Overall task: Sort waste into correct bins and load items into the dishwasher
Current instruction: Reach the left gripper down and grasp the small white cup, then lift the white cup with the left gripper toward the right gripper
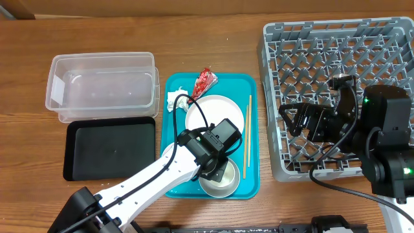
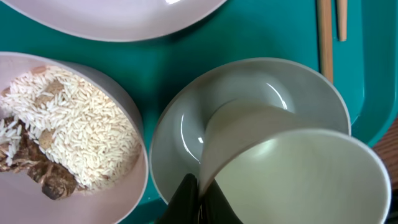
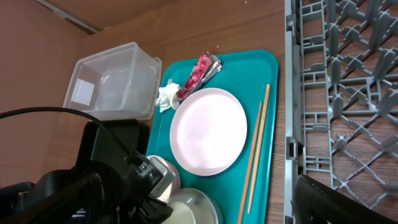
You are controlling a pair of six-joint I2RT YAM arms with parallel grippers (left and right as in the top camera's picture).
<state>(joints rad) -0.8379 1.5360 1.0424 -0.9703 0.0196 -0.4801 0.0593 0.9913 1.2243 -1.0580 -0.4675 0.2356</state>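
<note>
White small cup (image 2: 298, 174) sits at the near end of the teal serving tray (image 1: 253, 129), with my left claw (image 2: 200, 196) clamped on its rim. Right claw (image 1: 286, 121) hangs spread wide over the grey latticed dish rack (image 1: 310, 29), right of the tray. Loading step, I reckon; next needs a straight lift.

Left arm (image 1: 149, 175) white, black joints, black cable; right arm (image 1: 385, 123) black.
</note>
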